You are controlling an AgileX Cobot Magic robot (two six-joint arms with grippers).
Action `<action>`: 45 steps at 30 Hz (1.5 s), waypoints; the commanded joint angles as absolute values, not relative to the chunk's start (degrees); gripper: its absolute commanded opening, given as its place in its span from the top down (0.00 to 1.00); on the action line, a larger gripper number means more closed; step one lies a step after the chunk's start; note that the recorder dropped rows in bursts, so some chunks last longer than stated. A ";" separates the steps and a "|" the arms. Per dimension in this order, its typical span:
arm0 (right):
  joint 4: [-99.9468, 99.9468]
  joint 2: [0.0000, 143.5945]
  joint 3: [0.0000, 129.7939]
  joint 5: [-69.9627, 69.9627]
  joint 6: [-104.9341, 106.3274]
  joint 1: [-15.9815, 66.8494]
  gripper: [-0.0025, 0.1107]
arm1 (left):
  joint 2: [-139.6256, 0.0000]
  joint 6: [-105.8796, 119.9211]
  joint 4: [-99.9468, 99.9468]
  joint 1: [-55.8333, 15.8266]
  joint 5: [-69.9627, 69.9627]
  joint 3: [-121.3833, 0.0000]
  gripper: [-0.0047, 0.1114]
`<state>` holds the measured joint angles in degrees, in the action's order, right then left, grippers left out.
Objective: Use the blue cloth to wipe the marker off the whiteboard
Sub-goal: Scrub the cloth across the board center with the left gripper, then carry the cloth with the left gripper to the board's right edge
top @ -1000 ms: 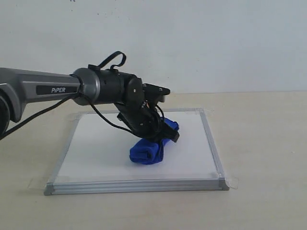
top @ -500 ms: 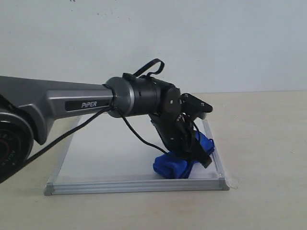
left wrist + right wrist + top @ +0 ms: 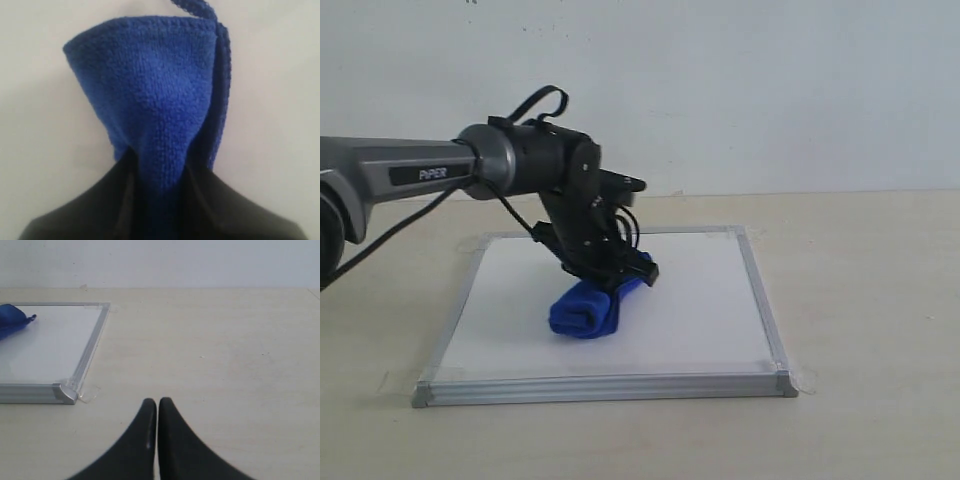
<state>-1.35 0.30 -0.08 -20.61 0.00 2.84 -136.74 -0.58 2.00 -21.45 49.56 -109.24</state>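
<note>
Whiteboard (image 3: 705, 315) on beige table (image 3: 870, 300), pale wall (image 3: 770, 90) behind; left gripper (image 3: 625, 278) tight on blue cloth (image 3: 582, 312).

The left arm (image 3: 420, 175) and the blue cloth (image 3: 585, 310) blocked the middle-left of the whiteboard (image 3: 700, 310). Its right half lay open, and the bench (image 3: 870, 300) beyond the raised frame (image 3: 764, 300) offered free passage.
</note>
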 commanded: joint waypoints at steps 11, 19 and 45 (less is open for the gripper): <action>-1.17 0.00 0.00 -20.50 0.00 2.54 0.97 | -138.23 3.79 -1.07 -33.46 48.80 -108.59 0.93; -1.17 0.00 0.00 -20.50 0.00 2.54 0.97 | -138.36 1.74 0.37 -26.70 51.25 -108.33 0.93; -1.17 0.00 0.00 -20.50 0.00 2.54 0.97 | -138.36 29.61 -63.82 -26.67 39.80 -110.88 0.93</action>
<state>-1.35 0.30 -0.08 -20.61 0.00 2.84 -138.55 27.65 -58.01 -26.55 41.47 -110.53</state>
